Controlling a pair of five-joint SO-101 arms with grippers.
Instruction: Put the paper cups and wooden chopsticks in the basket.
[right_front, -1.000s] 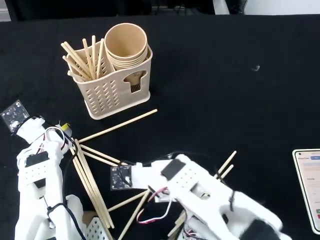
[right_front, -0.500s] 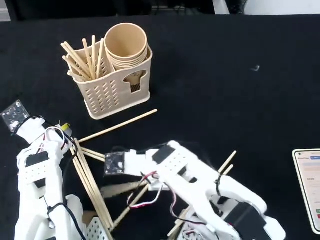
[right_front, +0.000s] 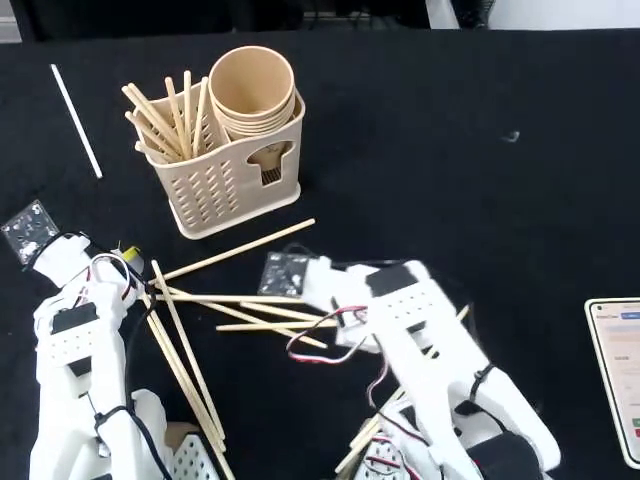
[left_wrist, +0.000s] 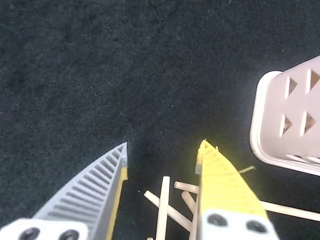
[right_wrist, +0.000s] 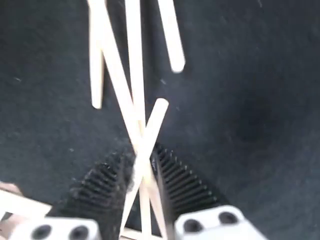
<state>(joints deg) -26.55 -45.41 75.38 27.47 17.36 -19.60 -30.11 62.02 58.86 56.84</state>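
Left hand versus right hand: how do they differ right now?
The left hand is open and grips nothing; the right hand is shut on crossed chopsticks. The left hand's fingers are yellow and grey; the right hand's are black. Both point down at the black table, near loose chopsticks.

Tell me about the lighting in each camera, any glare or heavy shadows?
High view: even light, the black cloth swallows shadows, no glare on the basket; the lit phone screen at the right edge is brightest. Left wrist view: the left end effector is unevenly lit, its yellow finger brighter than the grey one. Right wrist view: pale chopsticks stand out; the dark fingers of the right end effector nearly merge with the cloth.
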